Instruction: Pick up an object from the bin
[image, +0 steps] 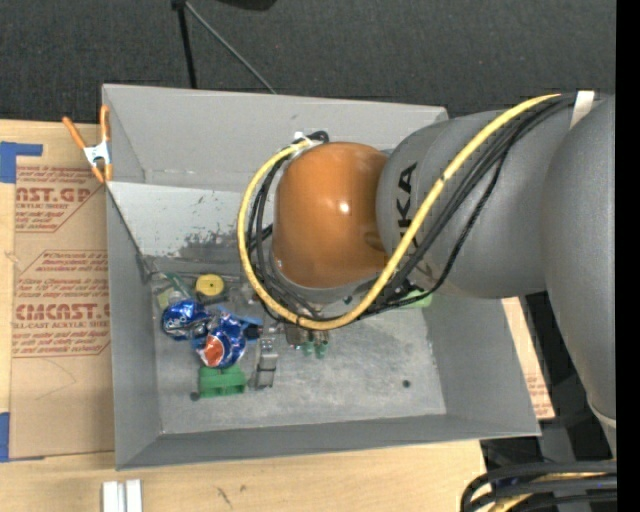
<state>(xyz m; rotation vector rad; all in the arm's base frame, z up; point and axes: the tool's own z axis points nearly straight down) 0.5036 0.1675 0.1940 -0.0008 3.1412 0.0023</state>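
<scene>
The dark underside of my gripper (297, 337) shows just below the arm's orange cover, over the middle of the bin floor. Left of it lies a crumpled blue, red and white can (222, 344). A green block (221, 382) lies below the can, near the bin's front. A slim grey piece (267, 366) sits between the block and the gripper; I cannot tell whether it is loose or part of the gripper. A small green bit (318, 349) shows at the gripper's lower right.
Further left lie a crumpled shiny blue wrapper (183, 318) and a yellow disc (209, 286), with small scraps by the left wall. A green thing (421, 298) peeks out under the arm at the right.
</scene>
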